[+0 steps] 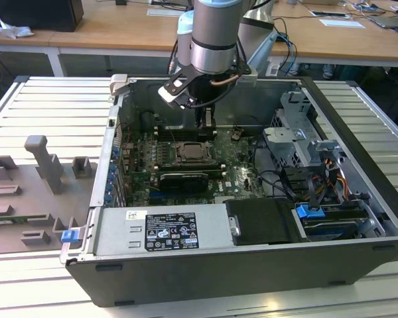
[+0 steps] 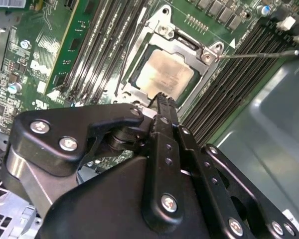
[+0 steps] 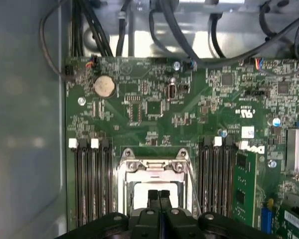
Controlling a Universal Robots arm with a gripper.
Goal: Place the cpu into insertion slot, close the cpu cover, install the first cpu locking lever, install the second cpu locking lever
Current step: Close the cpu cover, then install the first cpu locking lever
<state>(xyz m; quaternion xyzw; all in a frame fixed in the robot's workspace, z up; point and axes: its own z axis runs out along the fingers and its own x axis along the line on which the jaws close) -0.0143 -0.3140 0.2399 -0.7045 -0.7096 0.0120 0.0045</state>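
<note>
The cpu (image 2: 164, 74) is sitting in the insertion slot (image 2: 133, 78), and the cpu cover (image 2: 185, 44) is lying flat around it. The fingers (image 3: 153, 196) are pressing together, hanging just over the cover's edge. I think pushing gently and straight down is working best here, keeping off the thin lever (image 2: 259, 54).

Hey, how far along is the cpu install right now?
Done: the cpu sits seated with the cpu cover down around it. In hand: the gripper, fingers shut and empty, is over the cover's edge. Left: one thin locking lever juts out free, apparently unlatched.
</note>
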